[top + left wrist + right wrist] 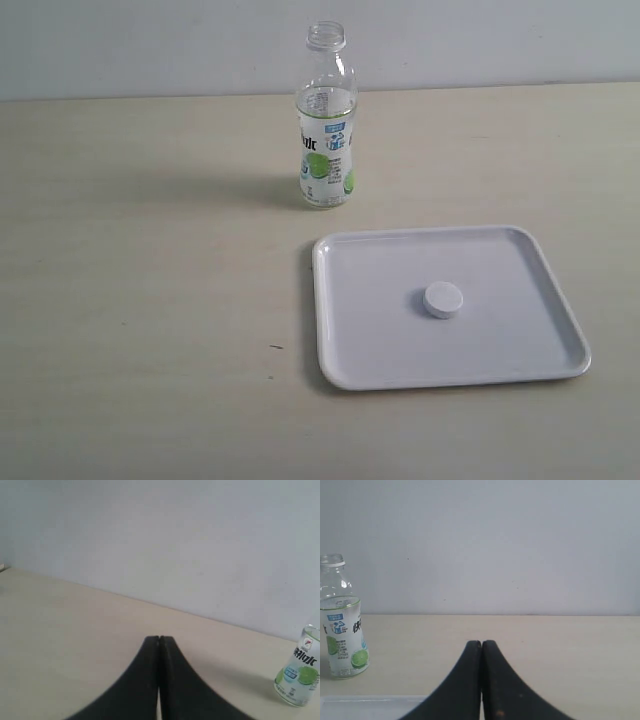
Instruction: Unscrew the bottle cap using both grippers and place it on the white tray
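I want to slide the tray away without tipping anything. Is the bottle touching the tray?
Apart. The exterior view shows a strip of bare table between the base of the bottle and the near rim of the tray.

White cap point(442, 299), white tray point(365, 310)

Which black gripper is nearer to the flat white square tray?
Right, probably. The right gripper is shut close to the white tray; the left gripper, also shut, has only the clear plastic bottle in its view, no tray.
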Robot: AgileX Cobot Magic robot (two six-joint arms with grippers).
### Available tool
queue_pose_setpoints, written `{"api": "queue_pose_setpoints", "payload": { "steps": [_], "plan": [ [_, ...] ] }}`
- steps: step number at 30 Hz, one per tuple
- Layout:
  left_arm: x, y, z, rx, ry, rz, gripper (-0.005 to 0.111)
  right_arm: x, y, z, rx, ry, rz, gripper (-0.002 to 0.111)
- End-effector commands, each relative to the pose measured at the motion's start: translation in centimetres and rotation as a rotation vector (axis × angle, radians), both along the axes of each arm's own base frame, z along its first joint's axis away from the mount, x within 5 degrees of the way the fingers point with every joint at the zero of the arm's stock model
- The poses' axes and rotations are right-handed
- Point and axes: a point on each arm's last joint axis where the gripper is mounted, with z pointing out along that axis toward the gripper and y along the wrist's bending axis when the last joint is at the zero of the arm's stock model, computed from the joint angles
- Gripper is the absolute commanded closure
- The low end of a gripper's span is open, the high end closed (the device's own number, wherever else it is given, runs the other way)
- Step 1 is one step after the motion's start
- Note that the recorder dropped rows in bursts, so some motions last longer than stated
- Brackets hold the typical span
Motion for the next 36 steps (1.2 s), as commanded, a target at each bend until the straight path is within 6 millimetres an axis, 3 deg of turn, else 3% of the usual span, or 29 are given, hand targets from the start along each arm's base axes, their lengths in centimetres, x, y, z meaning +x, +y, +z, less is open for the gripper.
{"api": "queue_pose_setpoints", "payload": {
  "steps": [1, 36],
  "plan": [
    [-0.04, -0.02, -0.11, -0.006, 0.0, -0.004, 0.107, -0.03, -0.04, -0.11, 0.0, -0.002, -0.007, 0.108],
    [-0.04, -0.09, -0.12, -0.01, 0.001, -0.012, 0.107, -0.03, -0.03, -0.11, 0.0, -0.002, -0.005, 0.108]
  ]
}}
